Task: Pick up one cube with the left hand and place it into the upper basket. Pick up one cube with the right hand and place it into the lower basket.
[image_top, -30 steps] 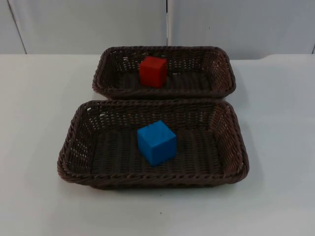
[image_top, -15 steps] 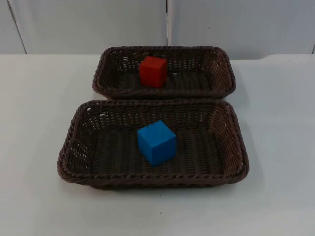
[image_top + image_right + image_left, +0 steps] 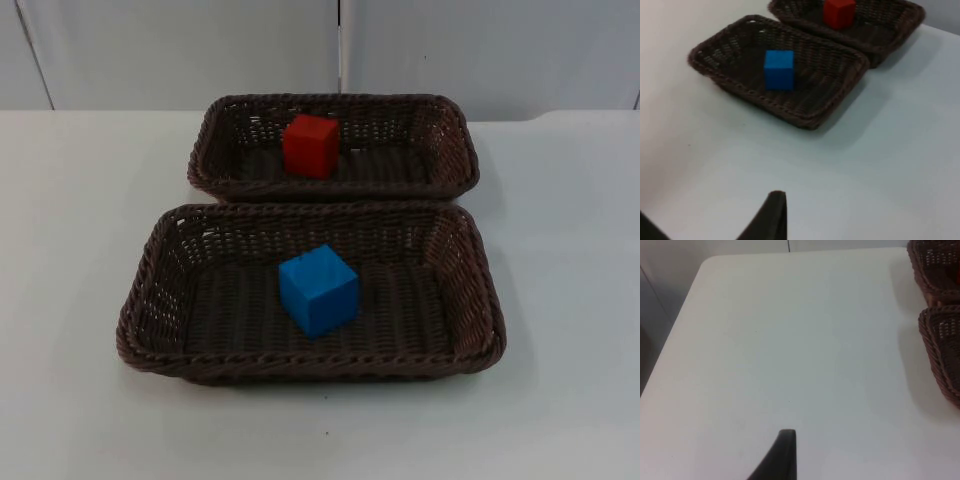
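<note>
Nothing moved since the earlier frames. Nearest, toward the table's (image 3: 80, 420) front edge: lower basket (image 3: 150, 290) with blue cube (image 3: 318, 290) on its floor, near the middle. Just behind, rims nearly touching: upper basket (image 3: 455, 150), close to the far edge, red cube (image 3: 311, 146) inside, slightly left of middle. Left gripper (image 3: 782, 457) hovering over bare table beside the baskets' left ends; right gripper (image 3: 771, 217) over the table on the baskets' right side. Finger spread of the left: cannot tell; of the right: open. Left arm waiting, right arm starting to move.
</note>
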